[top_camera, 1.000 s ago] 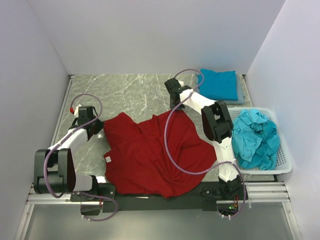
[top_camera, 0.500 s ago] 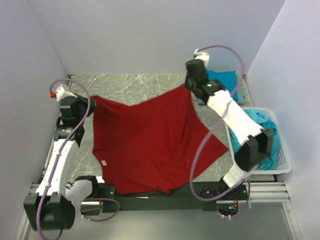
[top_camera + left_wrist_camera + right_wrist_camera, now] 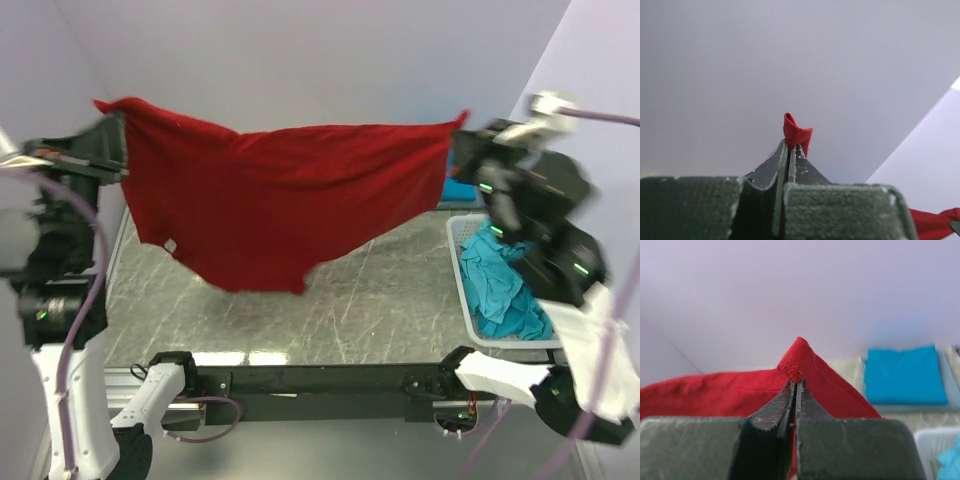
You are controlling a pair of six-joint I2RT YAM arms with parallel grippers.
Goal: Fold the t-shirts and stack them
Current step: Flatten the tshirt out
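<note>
The deep red t-shirt (image 3: 270,195) hangs stretched in the air between both arms, high above the marble table, its lower edge sagging in the middle. My left gripper (image 3: 108,118) is shut on its left corner; the red tip (image 3: 796,131) pokes out past the closed fingers. My right gripper (image 3: 462,125) is shut on its right corner (image 3: 797,360). A folded teal-blue shirt (image 3: 904,374) lies at the back right of the table. More teal-blue shirts (image 3: 505,285) lie crumpled in the white basket.
The white mesh basket (image 3: 460,260) stands at the table's right edge. The marble tabletop (image 3: 350,310) lies below the hanging shirt. White walls enclose the back and both sides.
Both arms have risen sharply and spread apart. The red shirt went from lying on the table to hanging taut in the air between the grippers.
</note>
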